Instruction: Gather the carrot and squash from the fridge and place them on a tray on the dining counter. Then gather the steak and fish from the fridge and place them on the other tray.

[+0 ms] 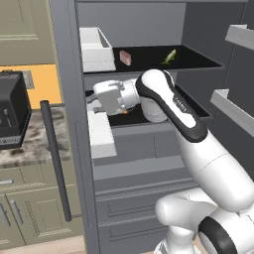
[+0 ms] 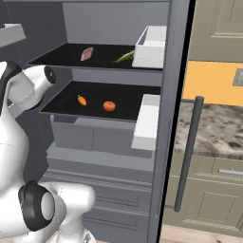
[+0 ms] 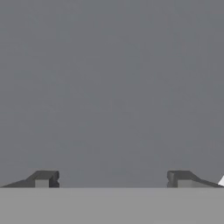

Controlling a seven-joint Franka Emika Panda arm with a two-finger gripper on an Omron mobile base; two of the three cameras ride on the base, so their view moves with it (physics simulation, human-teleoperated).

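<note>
Shelves of the open grey fridge (image 2: 114, 21) carry everything the task wants, and left to right in the right base view the upper black shelf (image 2: 61, 60) holds a flat pinkish slab of steak (image 2: 87, 53) and, near a white bin (image 2: 151, 47), a slim green-yellow piece (image 2: 124, 57) that may be the squash or the fish; I cannot tell which. On the lower black shelf (image 2: 61, 107) lies the small orange tapered carrot (image 2: 82, 100), and to its right, apart from it, a rounder orange-red vegetable (image 2: 109, 106). The carrot looks light, stiff and smooth, likely to roll or slip, so I would take it across its thicker middle with the pinch square to its length. The steak is probably soft and slick, best pinched across its narrow width. In the hand view the dark fingers (image 3: 43, 179) stand wide apart with nothing between them, facing a plain grey surface. In the left base view the white arm (image 1: 173, 106) reaches in at the lower shelf's level.
</note>
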